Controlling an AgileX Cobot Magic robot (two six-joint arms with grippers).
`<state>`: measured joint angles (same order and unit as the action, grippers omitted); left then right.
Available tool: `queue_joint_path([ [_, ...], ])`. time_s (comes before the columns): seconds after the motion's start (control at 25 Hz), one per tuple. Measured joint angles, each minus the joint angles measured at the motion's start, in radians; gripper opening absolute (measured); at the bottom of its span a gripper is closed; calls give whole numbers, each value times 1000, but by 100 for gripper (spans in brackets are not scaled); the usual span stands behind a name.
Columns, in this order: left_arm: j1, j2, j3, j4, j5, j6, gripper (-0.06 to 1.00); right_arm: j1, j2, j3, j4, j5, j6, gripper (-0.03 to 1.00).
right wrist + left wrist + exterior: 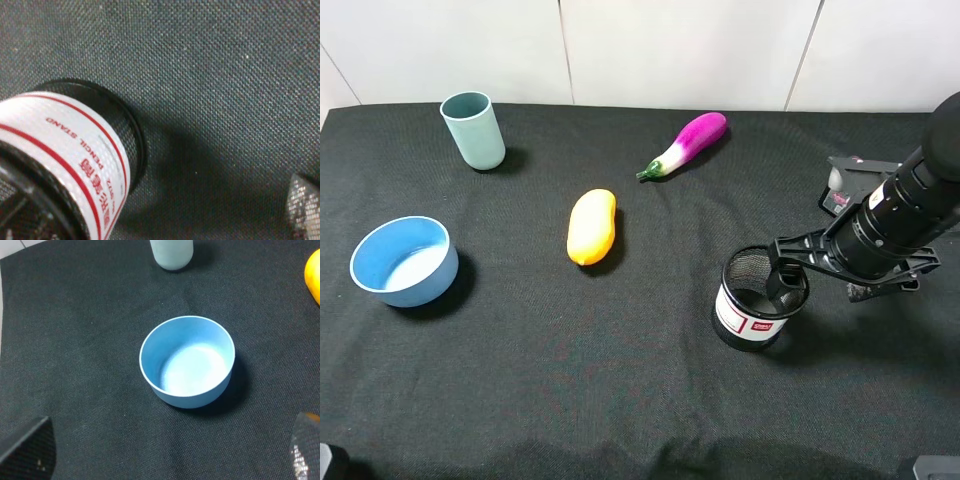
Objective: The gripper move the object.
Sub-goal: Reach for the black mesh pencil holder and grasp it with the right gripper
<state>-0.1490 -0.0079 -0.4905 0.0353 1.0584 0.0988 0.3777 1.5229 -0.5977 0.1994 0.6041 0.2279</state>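
Observation:
The black wire-mesh pen cup [752, 310] with a white, red-marked label stands upright on the black cloth at the right. In the right wrist view it [65, 150] fills the lower left corner. My right gripper [832, 288] is open with its fingers spread wide. One finger dips inside the cup's rim at its right side and the other is off to the cup's right, over the cloth. That outer fingertip [302, 210] shows in the right wrist view. My left gripper [165, 455] is open and empty, facing a blue bowl from a distance.
A blue bowl [404, 261] sits at the left, also in the left wrist view [187, 361]. A teal cup [473, 130] stands at the back left. A yellow fruit [592, 227] and a purple eggplant [686, 144] lie mid-table. A small black-and-pink box [847, 186] is behind the right arm.

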Motion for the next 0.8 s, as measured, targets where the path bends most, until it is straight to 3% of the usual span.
queue_joint_path([
  [0.6, 0, 0, 0, 0, 0, 0, 99, 0, 0, 0, 2, 14, 46, 69],
  [0.8, 0, 0, 0, 0, 0, 0, 99, 0, 0, 1, 6, 17, 45, 57],
])
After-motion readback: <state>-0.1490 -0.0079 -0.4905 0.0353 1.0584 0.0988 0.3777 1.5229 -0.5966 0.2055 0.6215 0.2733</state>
